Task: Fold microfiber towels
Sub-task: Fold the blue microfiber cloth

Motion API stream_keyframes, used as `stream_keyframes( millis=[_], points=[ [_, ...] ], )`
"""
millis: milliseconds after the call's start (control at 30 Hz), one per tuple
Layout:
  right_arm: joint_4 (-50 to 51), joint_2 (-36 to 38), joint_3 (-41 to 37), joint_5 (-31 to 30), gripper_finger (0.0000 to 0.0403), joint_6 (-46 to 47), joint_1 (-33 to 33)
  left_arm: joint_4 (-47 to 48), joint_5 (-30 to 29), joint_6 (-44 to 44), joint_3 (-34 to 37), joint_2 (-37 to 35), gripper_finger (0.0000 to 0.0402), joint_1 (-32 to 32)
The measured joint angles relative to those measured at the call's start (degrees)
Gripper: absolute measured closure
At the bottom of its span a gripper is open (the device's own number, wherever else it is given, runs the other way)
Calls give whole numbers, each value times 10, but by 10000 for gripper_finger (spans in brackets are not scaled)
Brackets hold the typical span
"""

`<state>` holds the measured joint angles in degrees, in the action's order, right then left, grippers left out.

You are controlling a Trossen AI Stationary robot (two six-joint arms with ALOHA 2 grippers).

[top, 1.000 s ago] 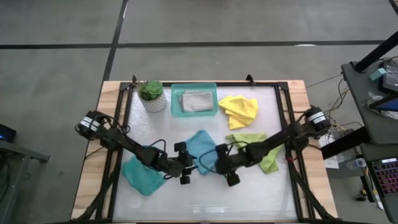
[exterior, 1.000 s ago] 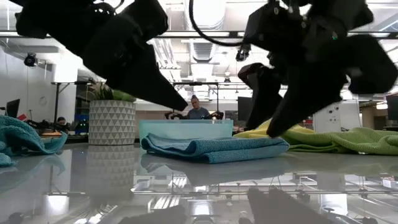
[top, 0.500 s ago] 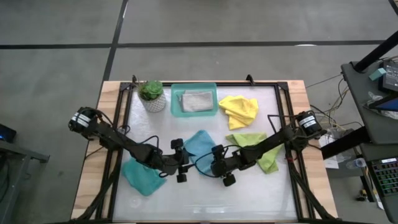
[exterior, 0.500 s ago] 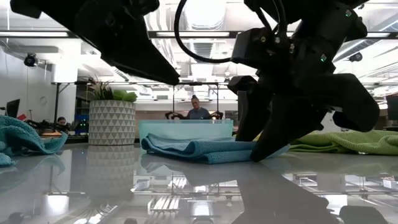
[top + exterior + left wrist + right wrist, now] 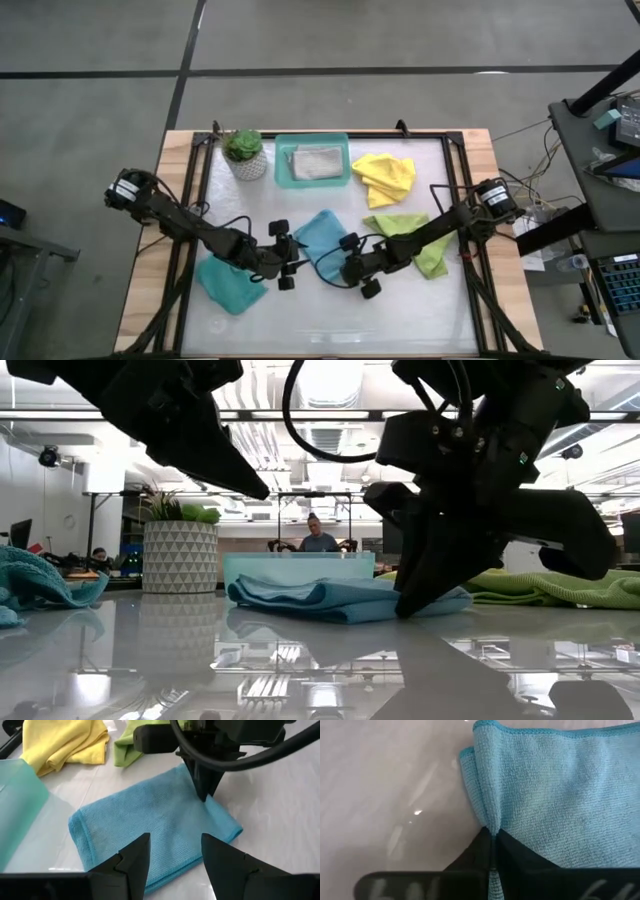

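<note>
A blue microfiber towel (image 5: pixel 322 234) lies folded on the table's middle. My right gripper (image 5: pixel 492 857) is shut on its near right edge. My left gripper (image 5: pixel 175 851) hovers open just left of the towel, above the table, touching nothing. A crumpled teal towel (image 5: pixel 228 283) lies at the near left. A lime green towel (image 5: pixel 418 242) lies under my right arm and a yellow one (image 5: pixel 385 176) behind it. A grey towel (image 5: pixel 317 161) rests in the teal tray (image 5: pixel 282 163). My right gripper pinches the blue towel's edge (image 5: pixel 488 824) between its two fingers, near a corner where layers (image 5: pixel 468 756) overlap. The fingers (image 5: pixel 202 787) slant down from the table's right. The cloth puckers into a ridge at the fingertips, and the rest lies flat on the table.
A potted plant (image 5: pixel 244 152) stands at the far left beside the tray. A black frame (image 5: pixel 460 180) runs round the white table top. Bare table (image 5: pixel 330 320) lies along the near edge.
My right gripper has sunk onto the blue towel's near right edge and shut on it, bunching the cloth there. My left gripper has risen and drawn back toward the table's left, staying open. The towel stays flat where it was.
</note>
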<state>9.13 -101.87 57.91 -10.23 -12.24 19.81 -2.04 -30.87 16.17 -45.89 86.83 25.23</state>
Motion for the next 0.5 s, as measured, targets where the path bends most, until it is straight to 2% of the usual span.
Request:
stream_keyframes(
  millis=[267, 400, 500],
  points=[
    [50, 30, -3, 31, 394, -4, 0, -1, -6, 15, 8, 1, 240, 0],
    [55, 55, -3, 88, 394, 9, 0, -7, -73, 16, 21, 2, 240, -2],
    [60, 69, -3, 103, 394, 32, 0, -51, -88, 14, 36, 12, 240, -8]
  ],
)
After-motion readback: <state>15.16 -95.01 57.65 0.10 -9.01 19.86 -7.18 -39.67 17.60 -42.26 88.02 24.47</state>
